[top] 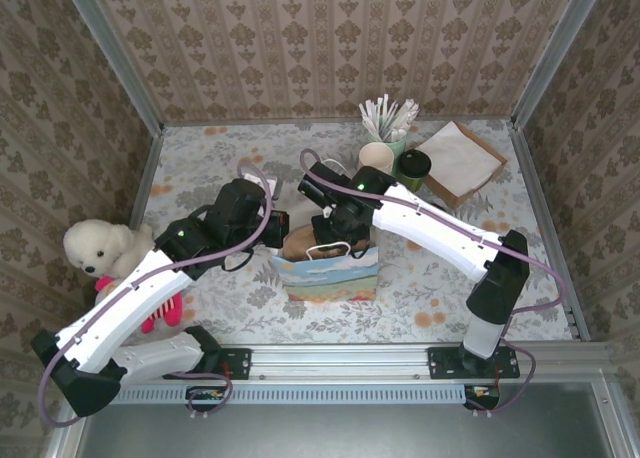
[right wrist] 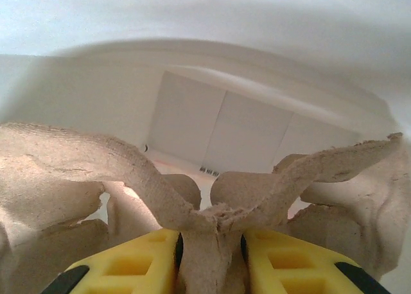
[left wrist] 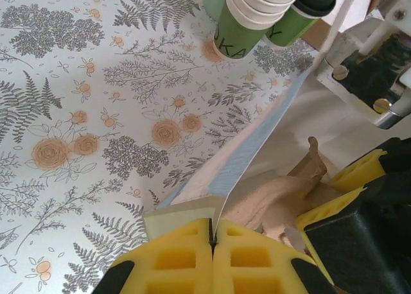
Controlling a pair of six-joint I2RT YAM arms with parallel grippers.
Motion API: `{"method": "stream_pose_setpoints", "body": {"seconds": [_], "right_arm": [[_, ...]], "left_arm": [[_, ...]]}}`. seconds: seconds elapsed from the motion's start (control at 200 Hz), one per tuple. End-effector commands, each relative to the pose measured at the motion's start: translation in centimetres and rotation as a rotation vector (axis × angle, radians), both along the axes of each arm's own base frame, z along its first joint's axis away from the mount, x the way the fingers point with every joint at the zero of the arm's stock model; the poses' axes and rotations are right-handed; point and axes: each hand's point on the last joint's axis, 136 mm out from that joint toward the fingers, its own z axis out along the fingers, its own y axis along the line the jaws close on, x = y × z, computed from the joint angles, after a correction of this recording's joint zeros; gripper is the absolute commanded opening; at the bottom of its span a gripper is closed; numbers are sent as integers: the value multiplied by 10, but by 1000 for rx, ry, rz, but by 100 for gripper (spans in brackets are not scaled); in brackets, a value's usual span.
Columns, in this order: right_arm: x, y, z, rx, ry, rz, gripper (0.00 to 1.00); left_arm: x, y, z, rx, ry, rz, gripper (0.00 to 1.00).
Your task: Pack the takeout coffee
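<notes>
the takeout coffee (top: 413,165) stands at the back right of the table (top: 200,168), just beside the stack of lidless cups (top: 377,156) and apart from the paper bag (top: 330,273); the left wrist view cuts off its lid. the left gripper (left wrist: 212,236) is pinched together on the bag's rim. the right gripper (right wrist: 210,250), inside the bag, is clamped on a pulp cup carrier (right wrist: 128,172), whose lower part is hidden.

Left tool (left wrist: 212,239), right tool (right wrist: 209,252): closed, part open
</notes>
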Motion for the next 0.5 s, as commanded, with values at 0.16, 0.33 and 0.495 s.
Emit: {"method": "stream_pose_setpoints", "body": {"seconds": [0.16, 0.33, 0.495], "right_arm": [[9, -6, -5, -53, -10, -148, 29], [14, -7, -15, -72, -39, -182, 31], [9, -4, -21, -82, -31, -139, 31]], "left_arm": [[5, -15, 12, -143, -33, 40, 0], [6, -13, 13, -137, -41, 63, 0], [11, -1, 10, -109, -34, 136, 0]]}}
